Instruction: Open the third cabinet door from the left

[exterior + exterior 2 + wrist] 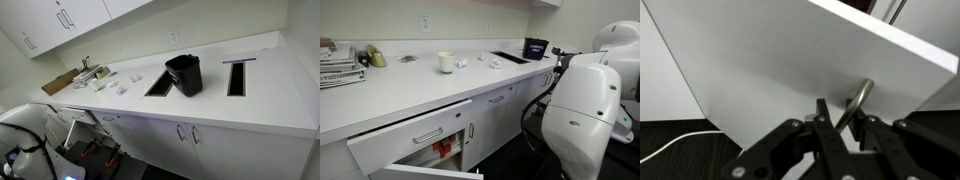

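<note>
In the wrist view my gripper (840, 112) is partly open around the slim silver bar handle (861, 96) of a flat white base-cabinet door (770, 60). The door stands swung out from the cabinet, and its top edge shows as a thin band at the upper right. In an exterior view the top edge of an open white door (425, 172) shows low under a drawer front (415, 136). The white arm (582, 110) fills the right of that view and the gripper itself is hidden there. I cannot tell from these views which door in the row this is.
A black bin (184, 74) stands on the white counter (210, 105) by two dark slots. A white cup (446, 62) and small items lie on the counter. Red things (444, 150) sit inside the open cabinet. A white cable (670, 150) lies on the dark floor.
</note>
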`<action>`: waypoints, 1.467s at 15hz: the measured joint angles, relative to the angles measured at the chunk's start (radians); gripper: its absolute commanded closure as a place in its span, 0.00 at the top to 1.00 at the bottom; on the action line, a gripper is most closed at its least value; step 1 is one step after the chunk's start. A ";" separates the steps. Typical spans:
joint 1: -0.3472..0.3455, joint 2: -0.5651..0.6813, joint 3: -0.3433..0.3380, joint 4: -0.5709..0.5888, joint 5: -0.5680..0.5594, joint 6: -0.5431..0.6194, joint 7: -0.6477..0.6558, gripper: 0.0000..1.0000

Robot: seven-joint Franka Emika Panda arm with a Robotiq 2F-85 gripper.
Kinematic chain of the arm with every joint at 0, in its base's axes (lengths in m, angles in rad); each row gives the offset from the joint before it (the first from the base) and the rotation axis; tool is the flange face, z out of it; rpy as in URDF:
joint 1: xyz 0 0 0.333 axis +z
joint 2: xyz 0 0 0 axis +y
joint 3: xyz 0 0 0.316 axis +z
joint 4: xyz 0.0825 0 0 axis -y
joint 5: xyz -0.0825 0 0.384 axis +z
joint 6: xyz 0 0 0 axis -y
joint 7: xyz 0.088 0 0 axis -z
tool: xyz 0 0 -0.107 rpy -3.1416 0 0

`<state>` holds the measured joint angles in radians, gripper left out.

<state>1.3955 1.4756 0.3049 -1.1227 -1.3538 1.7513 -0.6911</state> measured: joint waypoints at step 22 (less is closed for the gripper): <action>-0.112 0.011 0.038 0.226 0.519 0.421 -0.287 1.00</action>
<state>1.2837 1.4862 0.3430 -0.8969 -0.8353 2.1721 -0.9781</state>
